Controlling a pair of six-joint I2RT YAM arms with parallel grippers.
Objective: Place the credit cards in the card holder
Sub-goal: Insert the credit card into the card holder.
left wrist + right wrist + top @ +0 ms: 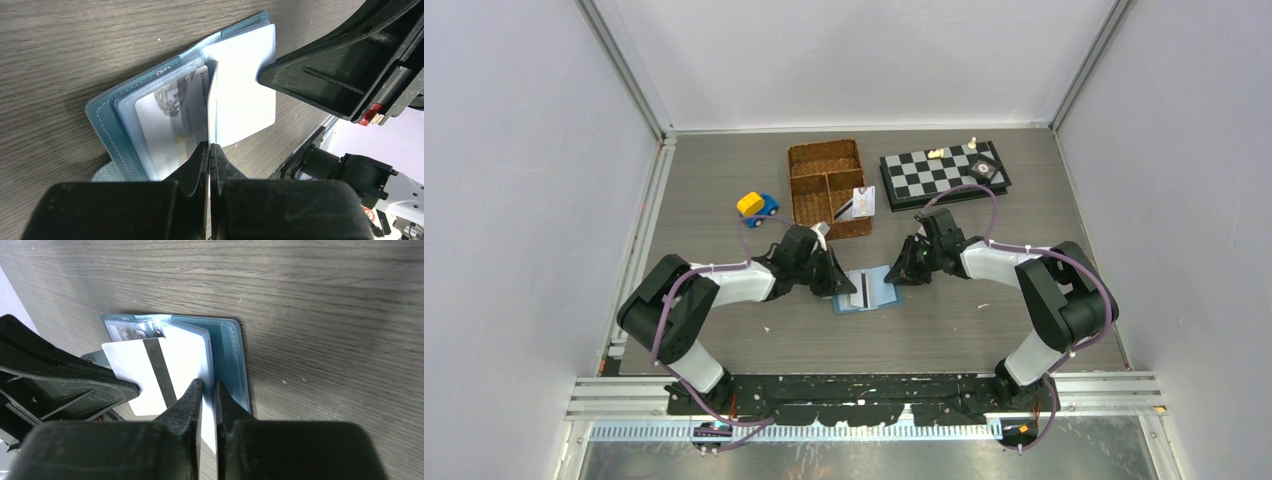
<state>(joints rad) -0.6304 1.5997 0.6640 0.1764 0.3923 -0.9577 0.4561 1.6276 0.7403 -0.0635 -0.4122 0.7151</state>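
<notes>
The teal card holder [882, 296] lies open on the table between both arms, its cover [105, 120] flat and its clear pockets fanned. One pocket holds a printed card [170, 120]. My left gripper [209, 146] is shut on a white credit card with a black stripe [135, 375], held over the open holder. My right gripper [207, 384] comes in from the opposite side, its jaws pinched on the edge of the holder's pocket leaves beside the teal cover [227, 350]. More credit cards [863, 200] lean against the basket.
A brown wicker divided basket [827, 185] stands behind the holder. A blue and yellow toy car [757, 206] sits to its left. A chessboard [944, 170] with a few pieces lies at the back right. Grey walls enclose the table.
</notes>
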